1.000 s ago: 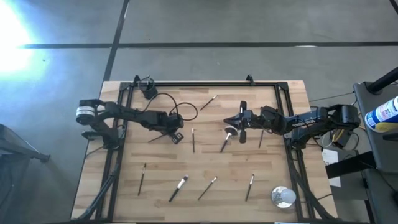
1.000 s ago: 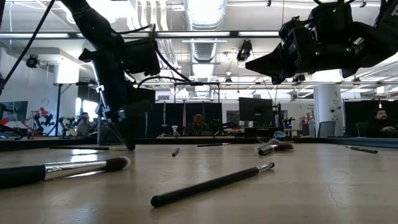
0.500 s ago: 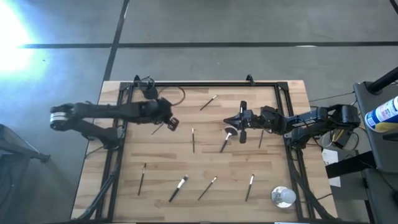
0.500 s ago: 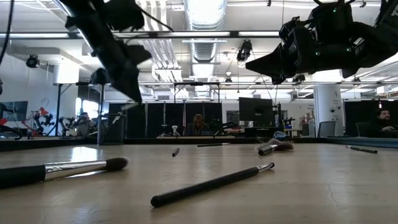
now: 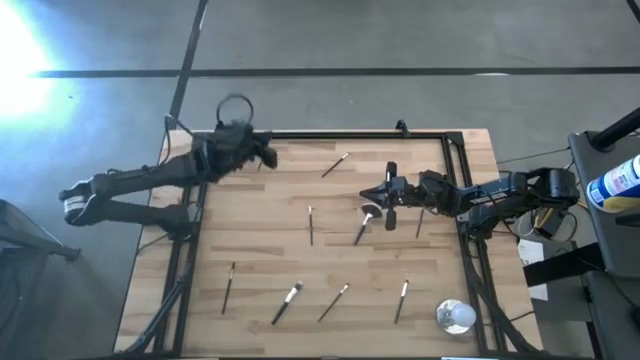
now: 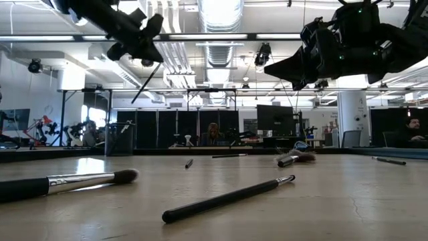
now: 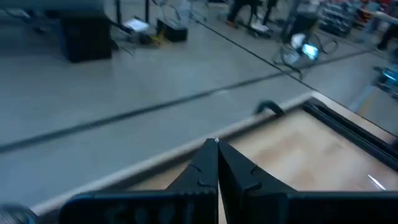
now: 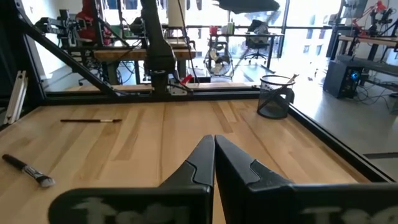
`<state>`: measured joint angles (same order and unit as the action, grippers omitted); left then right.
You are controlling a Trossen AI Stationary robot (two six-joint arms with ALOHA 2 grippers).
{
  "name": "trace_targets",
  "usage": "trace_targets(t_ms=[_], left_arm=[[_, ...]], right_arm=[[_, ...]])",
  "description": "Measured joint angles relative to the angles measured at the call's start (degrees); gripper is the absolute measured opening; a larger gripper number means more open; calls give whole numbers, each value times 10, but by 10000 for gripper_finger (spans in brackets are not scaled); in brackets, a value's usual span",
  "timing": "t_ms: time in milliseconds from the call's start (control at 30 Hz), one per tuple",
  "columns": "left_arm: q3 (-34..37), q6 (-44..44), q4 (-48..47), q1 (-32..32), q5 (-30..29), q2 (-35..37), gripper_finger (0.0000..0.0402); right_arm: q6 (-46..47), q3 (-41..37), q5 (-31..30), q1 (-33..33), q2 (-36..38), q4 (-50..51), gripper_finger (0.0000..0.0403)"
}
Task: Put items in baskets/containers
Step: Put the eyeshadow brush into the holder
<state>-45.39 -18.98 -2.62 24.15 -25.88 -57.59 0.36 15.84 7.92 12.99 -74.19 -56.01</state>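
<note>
Over the table's far-left corner, left claw (image 5: 262, 152) apparently holds a brush (image 6: 146, 83).

worktop (image 5: 250, 250): pale wood, black-framed
brushes (image 5: 310, 225): scattered singly, centre through 6 o'clock
black cup (image 8: 274, 96): 11 o'clock corner
silver round object (image 5: 455, 316): 5 o'clock corner

Two dark jointed arms trailing black cables; each pincer (image 8: 214, 155) has black, wedge-shaped fingers (image 7: 202, 171)
</note>
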Motion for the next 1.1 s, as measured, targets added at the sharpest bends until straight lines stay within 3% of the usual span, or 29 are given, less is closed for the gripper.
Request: trace_targets(t_ms=[233,467,767,1100], left_arm=[[8,87,105,184,72,-22,0],[45,135,243,286,81,-72,0],[140,80,366,304,86,-149,0],[211,50,367,303,79,-115,0]], right_arm=[[-1,0,0,0,0,-1,8],[-4,0,0,0,0,-1,8],[-7,0,0,0,0,-1,8],[-10,0,0,0,0,0,8]])
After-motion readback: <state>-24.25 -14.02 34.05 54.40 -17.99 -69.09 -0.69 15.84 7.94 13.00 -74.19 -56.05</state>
